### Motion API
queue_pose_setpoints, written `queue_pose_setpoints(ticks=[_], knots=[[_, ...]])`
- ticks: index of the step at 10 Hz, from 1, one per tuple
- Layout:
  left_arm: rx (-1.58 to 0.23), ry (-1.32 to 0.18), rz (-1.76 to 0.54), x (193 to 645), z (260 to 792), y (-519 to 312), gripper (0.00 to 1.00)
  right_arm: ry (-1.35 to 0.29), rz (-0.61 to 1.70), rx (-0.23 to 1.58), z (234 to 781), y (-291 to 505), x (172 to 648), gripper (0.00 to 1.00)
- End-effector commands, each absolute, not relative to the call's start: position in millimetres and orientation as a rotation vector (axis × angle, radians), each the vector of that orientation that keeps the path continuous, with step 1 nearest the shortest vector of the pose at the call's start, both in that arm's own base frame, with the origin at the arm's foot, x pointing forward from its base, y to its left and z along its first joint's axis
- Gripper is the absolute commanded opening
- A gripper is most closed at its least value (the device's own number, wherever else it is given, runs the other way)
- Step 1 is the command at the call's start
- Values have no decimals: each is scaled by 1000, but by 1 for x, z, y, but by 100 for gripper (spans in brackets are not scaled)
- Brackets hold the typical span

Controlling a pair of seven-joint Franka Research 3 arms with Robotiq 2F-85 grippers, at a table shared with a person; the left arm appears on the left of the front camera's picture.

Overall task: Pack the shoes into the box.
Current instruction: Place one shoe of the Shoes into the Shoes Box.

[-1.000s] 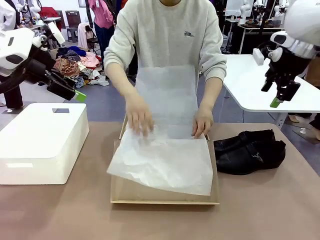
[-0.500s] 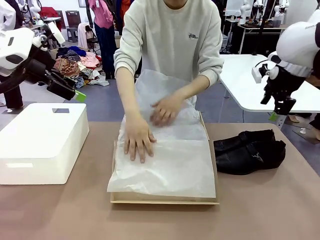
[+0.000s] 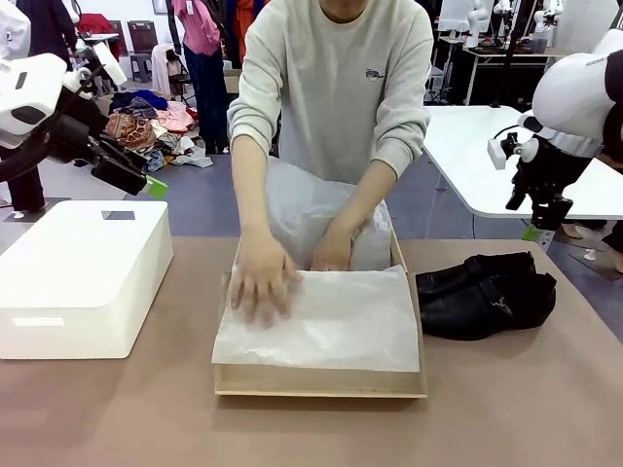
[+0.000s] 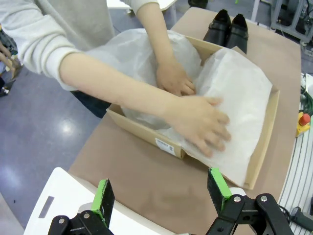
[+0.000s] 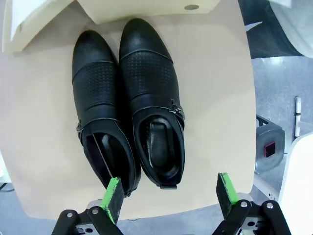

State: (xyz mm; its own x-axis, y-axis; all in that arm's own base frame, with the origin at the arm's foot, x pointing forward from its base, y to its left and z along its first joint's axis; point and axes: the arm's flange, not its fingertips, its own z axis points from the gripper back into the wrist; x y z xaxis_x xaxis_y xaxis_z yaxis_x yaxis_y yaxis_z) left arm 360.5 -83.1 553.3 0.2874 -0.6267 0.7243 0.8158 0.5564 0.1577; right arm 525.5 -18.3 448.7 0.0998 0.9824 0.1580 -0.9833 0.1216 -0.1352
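**Left gripper (image 3: 146, 183) and right gripper (image 3: 540, 222) spread wide and empty while the box is lined**

Front view: the left gripper hangs above the white storage bin, a smooth, matte, hollow one with rounded corners. The right gripper hangs high over the shoes (image 3: 487, 292). Neither touches anything. The box (image 3: 321, 381) lies open mid-table, shallow, of tan cardboard with raw cut edges. A person at the far side presses the tissue paper (image 3: 331, 321) into it: one hand (image 3: 261, 282) lies flat on the sheet, the other hand (image 3: 333, 251) is pushed down at the middle of the box. The paper is thin, half-translucent and creased, and it bunches up against the far wall. The shoes sit on the brown table (image 3: 506, 409) just beside the box's right wall, not yet packed.

Left wrist view: the green pads (image 4: 103, 196) stand far apart with nothing between them. Below, both of the person's hands rest on the crinkled paper, and a small white label (image 4: 165, 145) shows on the box's end wall.

Right wrist view: the jaws stand wide open right over the pair, heels nearest the camera. The shoes are glossy black leather, with pointed toes, a perforated vamp panel and a small side buckle each, and they lie touching side by side.

Judgement: this is the lining step, and the packing proper has not begun. The next move probably calls for the hands to clear the box. Then the right gripper would drop and pinch one shoe at the stiff heel collar, since slick, curved leather may slip from the pads.
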Motion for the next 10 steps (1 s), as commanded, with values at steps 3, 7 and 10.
queue_pose_setpoints(ticks=[3,7,10], knots=[[-277,-840,-988,361,552,-82,100,-235,1452,4,451,-20,524,100],[-277,-840,-988,361,552,-82,100,-224,1437,21,428,-28,539,100],[-277,-840,-988,361,552,-82,100,-229,1416,46,406,-39,547,100]])
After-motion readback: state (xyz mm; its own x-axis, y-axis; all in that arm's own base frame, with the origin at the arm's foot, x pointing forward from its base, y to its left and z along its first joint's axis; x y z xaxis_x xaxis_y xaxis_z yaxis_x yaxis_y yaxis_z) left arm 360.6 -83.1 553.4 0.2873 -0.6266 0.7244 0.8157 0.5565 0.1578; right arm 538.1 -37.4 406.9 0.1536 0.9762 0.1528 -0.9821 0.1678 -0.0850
